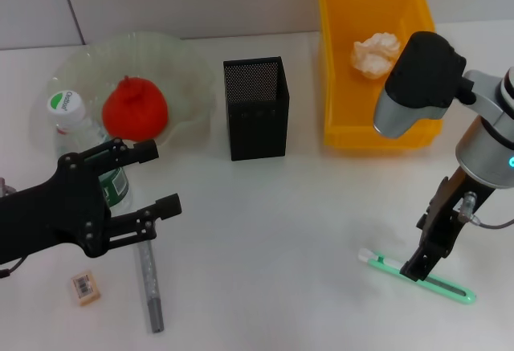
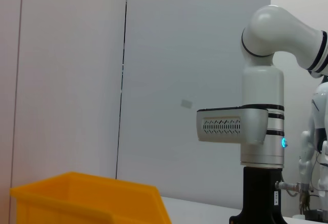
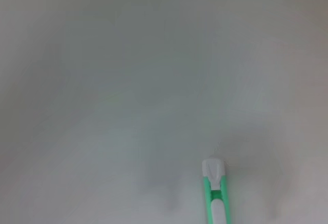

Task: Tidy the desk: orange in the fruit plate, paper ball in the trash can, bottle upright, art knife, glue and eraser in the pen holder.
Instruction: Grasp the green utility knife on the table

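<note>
The orange (image 1: 134, 108) lies in the clear fruit plate (image 1: 189, 70) at the back left. The bottle (image 1: 74, 116), with a white cap and green label, is just in front of the plate, its lower part hidden behind my left gripper (image 1: 165, 177), which is open with its fingers reaching past it. A grey glue stick (image 1: 151, 283) and the eraser (image 1: 85, 287) lie near the front edge. The paper ball (image 1: 376, 52) rests in the yellow trash can (image 1: 337, 86). My right gripper (image 1: 421, 268) points down onto the green art knife (image 1: 438, 285) (image 3: 215, 196).
The black mesh pen holder (image 1: 255, 107) stands mid-table between plate and bin. In the left wrist view, the yellow bin's rim (image 2: 87, 199) and my right arm (image 2: 261, 131) show against a white wall.
</note>
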`<state>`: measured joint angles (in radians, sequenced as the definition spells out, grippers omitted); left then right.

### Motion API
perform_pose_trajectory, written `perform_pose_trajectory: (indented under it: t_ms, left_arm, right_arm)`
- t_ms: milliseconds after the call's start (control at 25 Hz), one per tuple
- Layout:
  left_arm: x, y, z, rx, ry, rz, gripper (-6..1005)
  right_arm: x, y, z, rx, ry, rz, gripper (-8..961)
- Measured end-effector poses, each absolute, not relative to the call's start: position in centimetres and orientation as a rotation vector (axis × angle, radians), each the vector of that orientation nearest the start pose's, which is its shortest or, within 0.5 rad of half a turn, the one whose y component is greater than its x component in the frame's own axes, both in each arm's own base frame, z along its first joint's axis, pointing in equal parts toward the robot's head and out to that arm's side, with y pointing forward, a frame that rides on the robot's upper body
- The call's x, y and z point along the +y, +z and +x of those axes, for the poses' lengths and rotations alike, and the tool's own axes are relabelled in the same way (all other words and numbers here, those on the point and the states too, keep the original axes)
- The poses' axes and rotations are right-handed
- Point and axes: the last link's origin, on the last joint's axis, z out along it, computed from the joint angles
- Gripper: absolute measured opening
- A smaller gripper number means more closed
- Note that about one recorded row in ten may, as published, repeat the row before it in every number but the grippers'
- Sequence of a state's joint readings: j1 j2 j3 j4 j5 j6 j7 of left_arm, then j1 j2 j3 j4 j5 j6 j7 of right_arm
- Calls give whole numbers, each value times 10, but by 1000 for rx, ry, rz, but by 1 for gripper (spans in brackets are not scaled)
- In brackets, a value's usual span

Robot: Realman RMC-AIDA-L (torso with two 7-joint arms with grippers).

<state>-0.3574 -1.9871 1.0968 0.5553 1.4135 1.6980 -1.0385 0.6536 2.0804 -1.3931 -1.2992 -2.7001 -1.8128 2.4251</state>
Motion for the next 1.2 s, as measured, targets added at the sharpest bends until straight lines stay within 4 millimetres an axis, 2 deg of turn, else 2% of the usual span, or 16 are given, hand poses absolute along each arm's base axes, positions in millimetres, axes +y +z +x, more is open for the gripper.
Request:
perform_pose_trajectory:
  t_ms: [1200]
  left_arm:
    - [281,9,-263,-253,-1064,-2675,786]
  right_arm:
    - [336,-26,182,732,-1017,-2711,817]
